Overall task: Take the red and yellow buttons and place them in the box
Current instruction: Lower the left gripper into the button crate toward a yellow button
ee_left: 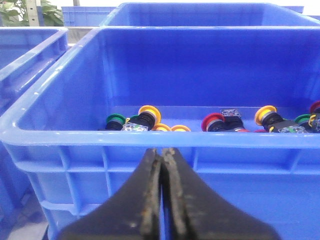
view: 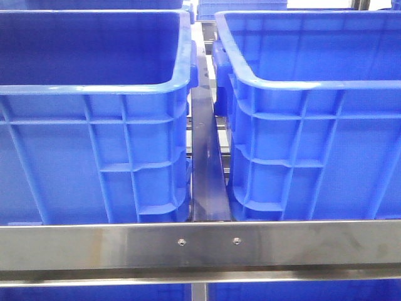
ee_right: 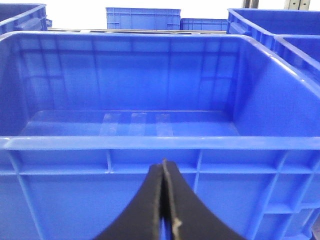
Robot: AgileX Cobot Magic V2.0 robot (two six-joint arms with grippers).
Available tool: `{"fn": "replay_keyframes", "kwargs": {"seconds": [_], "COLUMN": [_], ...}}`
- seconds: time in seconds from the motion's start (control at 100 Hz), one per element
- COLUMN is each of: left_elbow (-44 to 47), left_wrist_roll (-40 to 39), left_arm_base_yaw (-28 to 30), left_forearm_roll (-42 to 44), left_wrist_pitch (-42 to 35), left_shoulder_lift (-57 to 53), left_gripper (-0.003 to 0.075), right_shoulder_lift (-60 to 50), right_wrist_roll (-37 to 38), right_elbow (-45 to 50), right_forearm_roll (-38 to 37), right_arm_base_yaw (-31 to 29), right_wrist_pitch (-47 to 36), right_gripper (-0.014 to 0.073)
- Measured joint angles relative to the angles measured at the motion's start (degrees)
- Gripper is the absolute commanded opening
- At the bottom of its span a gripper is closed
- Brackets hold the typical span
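Two blue crates fill the front view: the left crate [view: 94, 88] and the right crate [view: 301, 81]. No gripper shows there. In the left wrist view my left gripper [ee_left: 163, 150] is shut and empty, just outside the near rim of a crate [ee_left: 150, 137] that holds several push buttons: a yellow button [ee_left: 149, 113], another yellow one [ee_left: 265, 115] and a red button [ee_left: 213, 121], plus green ones. In the right wrist view my right gripper [ee_right: 164, 162] is shut and empty, outside the near wall of an empty blue crate [ee_right: 150, 142].
A steel rail [view: 200, 244] crosses the front below the crates, with a dark bar [view: 205, 157] in the gap between them. More blue crates stand behind [ee_right: 142, 19] and beside [ee_right: 280, 30]. A green plant [ee_left: 30, 12] shows far off.
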Motion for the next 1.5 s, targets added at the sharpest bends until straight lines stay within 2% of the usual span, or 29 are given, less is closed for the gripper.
{"fn": "replay_keyframes", "kwargs": {"seconds": [0.64,0.89,1.09,1.19,1.25,1.41,1.45,1.5], "left_elbow": [-0.33,-10.76,-21.36,-26.6,-29.94,-37.63,-39.71,-42.18], "left_wrist_roll": [0.0,0.0,0.0,0.0,0.0,0.0,0.0,0.0], "left_arm_base_yaw": [0.0,0.0,0.0,0.0,0.0,0.0,0.0,0.0], "left_forearm_roll": [0.0,0.13,0.13,0.13,0.13,0.13,0.15,0.25], "left_wrist_pitch": [0.68,12.94,21.07,24.51,26.18,29.24,30.0,31.04], "left_shoulder_lift": [0.0,1.56,12.27,19.44,24.36,36.77,39.44,43.76], "left_gripper": [-0.002,-0.002,-0.001,0.0079,0.0183,0.053,0.0593,0.0629], "right_shoulder_lift": [0.0,0.0,0.0,0.0,0.0,0.0,0.0,0.0], "right_wrist_roll": [0.0,0.0,0.0,0.0,0.0,0.0,0.0,0.0], "right_elbow": [0.0,0.0,0.0,0.0,0.0,0.0,0.0,0.0], "right_forearm_roll": [0.0,0.0,0.0,0.0,0.0,0.0,0.0,0.0], "right_arm_base_yaw": [0.0,0.0,0.0,0.0,0.0,0.0,0.0,0.0], "right_wrist_pitch": [0.0,0.0,0.0,0.0,0.0,0.0,0.0,0.0], "right_gripper": [-0.0067,-0.0067,-0.0067,-0.0067,-0.0067,-0.0067,-0.0067,-0.0067]}}
